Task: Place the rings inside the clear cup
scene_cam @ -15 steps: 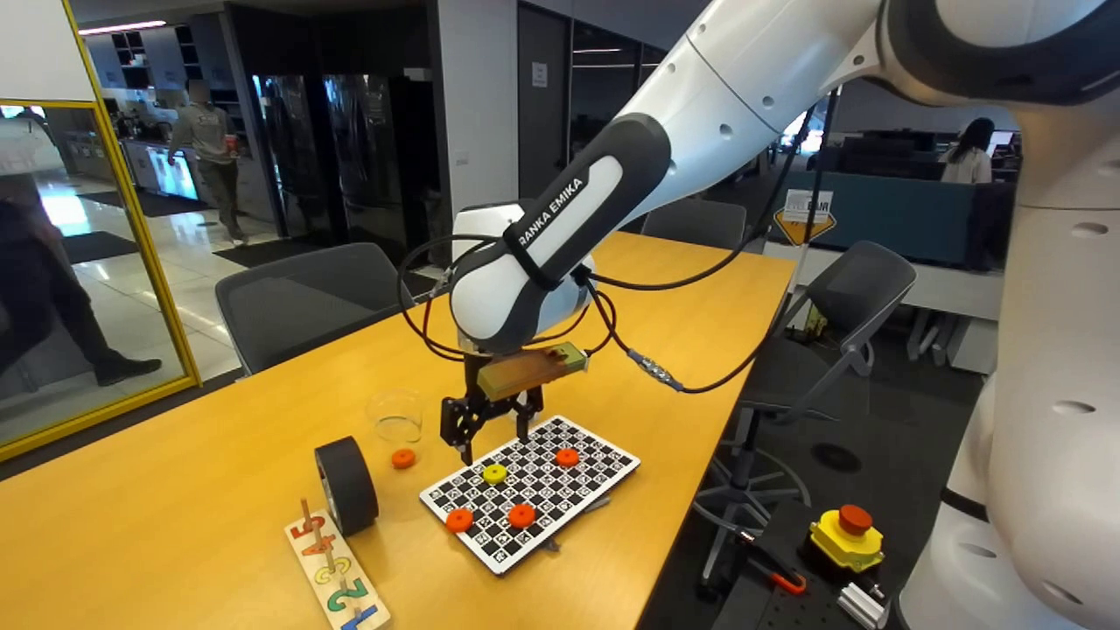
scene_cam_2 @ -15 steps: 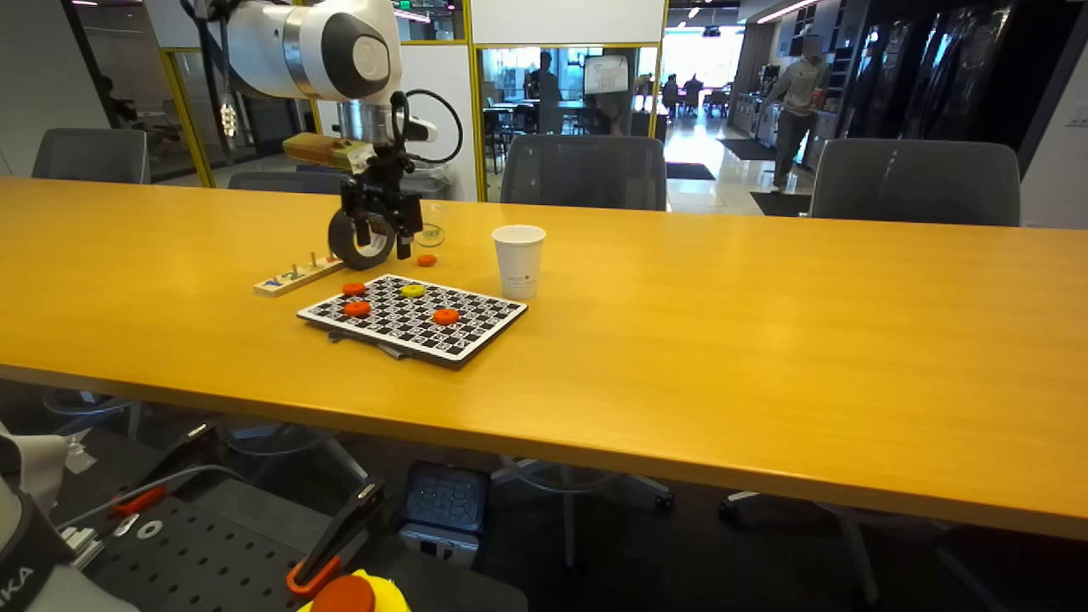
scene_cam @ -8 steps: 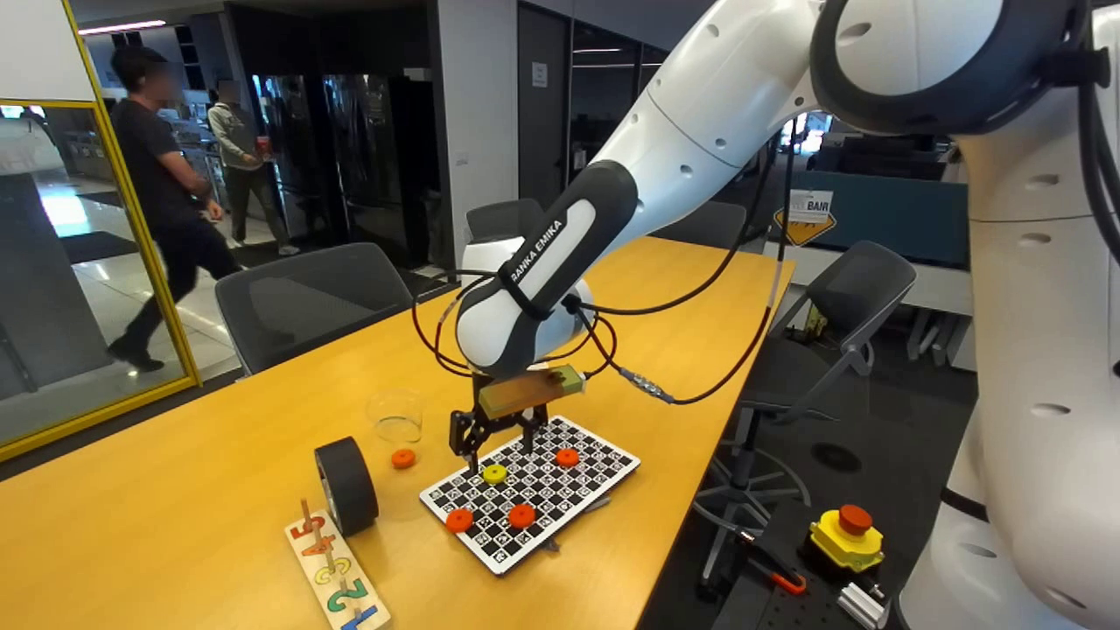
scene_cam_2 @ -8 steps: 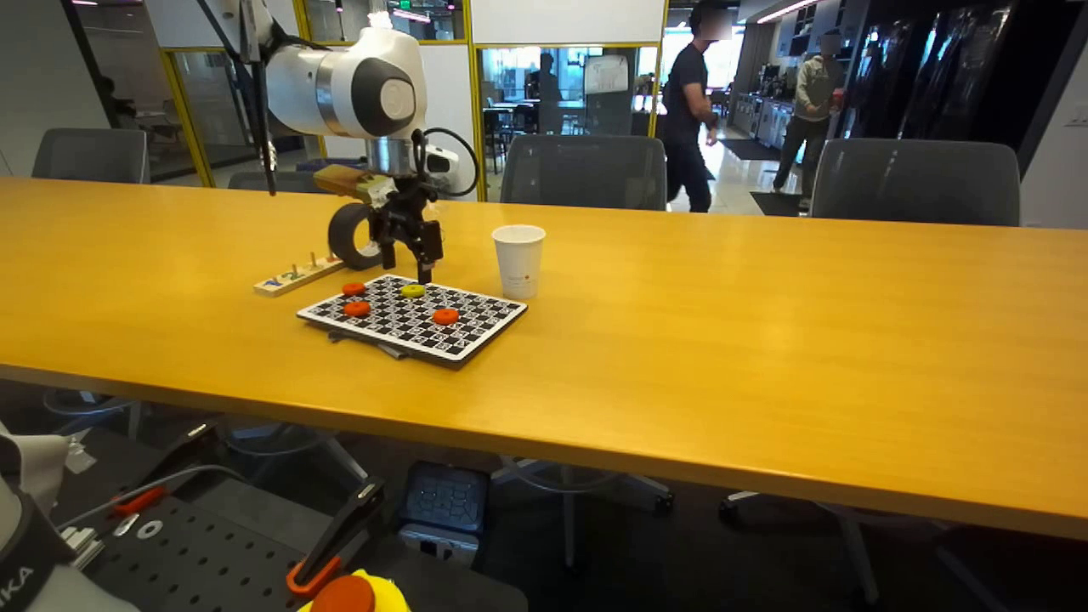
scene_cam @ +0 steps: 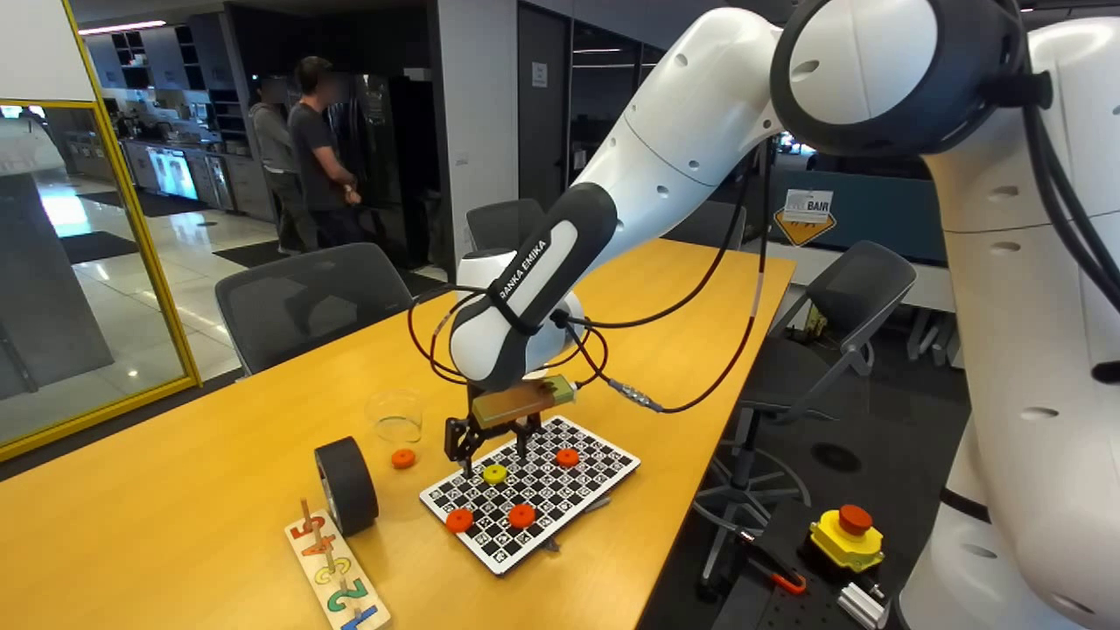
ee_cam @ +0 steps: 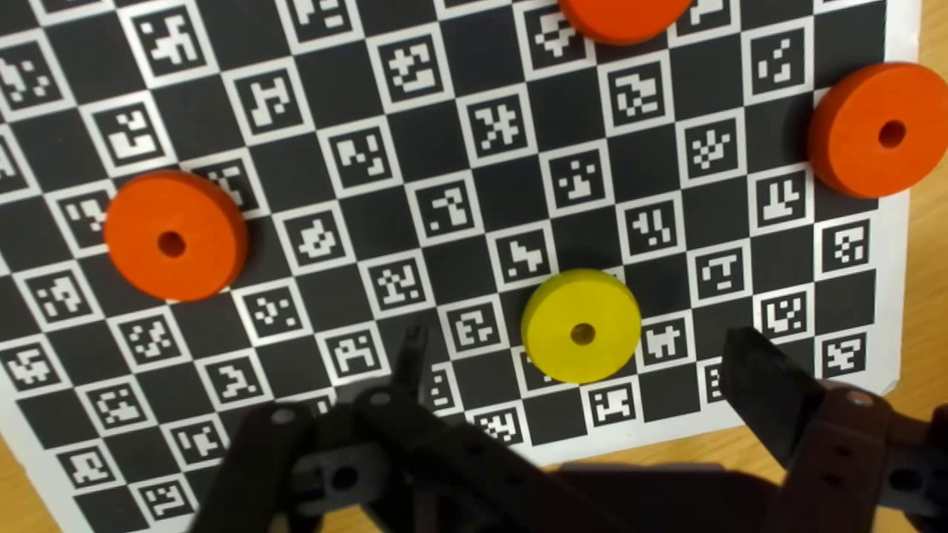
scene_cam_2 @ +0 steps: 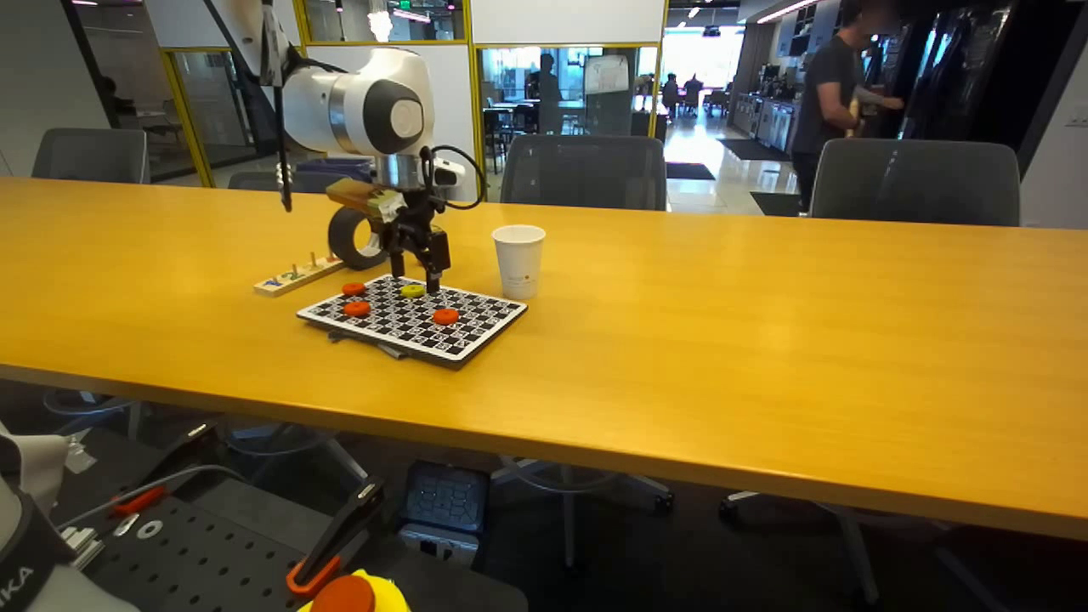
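Claw [ee_cam: 577,342] spread above a round yellow ring [ee_cam: 563,322], four round orange-red rings [scene_cam: 522,515] waiting, none in the clear plastic cup [scene_cam: 396,424]!

orange ring [ee_cam: 626,16] cut by wrist view's top edge, gripper [ee_cam: 578,348] cropped at bottom there, tape roll [scene_cam_2: 342,238] partly behind gripper in an exterior view, peg board [scene_cam: 354,569] clipped in an exterior view

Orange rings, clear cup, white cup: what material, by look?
Orange rings: likely painted wood or plastic, satin; smooth, even colour.
Clear cup: plastic or glass, transparent; table shows through.
White cup: probably paper, matte; opaque, tapered wall, small print.
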`<state>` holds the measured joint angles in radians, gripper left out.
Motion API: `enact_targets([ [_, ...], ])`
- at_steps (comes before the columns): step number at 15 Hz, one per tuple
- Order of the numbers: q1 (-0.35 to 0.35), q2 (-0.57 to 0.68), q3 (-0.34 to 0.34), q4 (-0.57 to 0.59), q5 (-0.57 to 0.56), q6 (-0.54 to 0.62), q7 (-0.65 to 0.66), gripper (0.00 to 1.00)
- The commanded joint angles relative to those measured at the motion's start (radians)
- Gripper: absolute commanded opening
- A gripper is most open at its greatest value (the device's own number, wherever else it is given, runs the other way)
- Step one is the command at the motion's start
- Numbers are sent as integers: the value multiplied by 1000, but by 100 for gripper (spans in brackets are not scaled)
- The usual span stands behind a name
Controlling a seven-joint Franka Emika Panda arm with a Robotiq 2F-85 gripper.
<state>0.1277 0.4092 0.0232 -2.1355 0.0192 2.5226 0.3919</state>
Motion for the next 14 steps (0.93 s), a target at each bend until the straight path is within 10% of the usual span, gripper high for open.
enact_targets([
  [1, 24, 18, -23, 28, -9, 9, 22, 100],
  [4, 28, 24, -29, 32, -17, 7, 22, 100],
  [5, 25, 24, -26, 32, -11, 8, 17, 75],
  [14, 26, 20, -28, 29, -12, -1, 18, 18],
])
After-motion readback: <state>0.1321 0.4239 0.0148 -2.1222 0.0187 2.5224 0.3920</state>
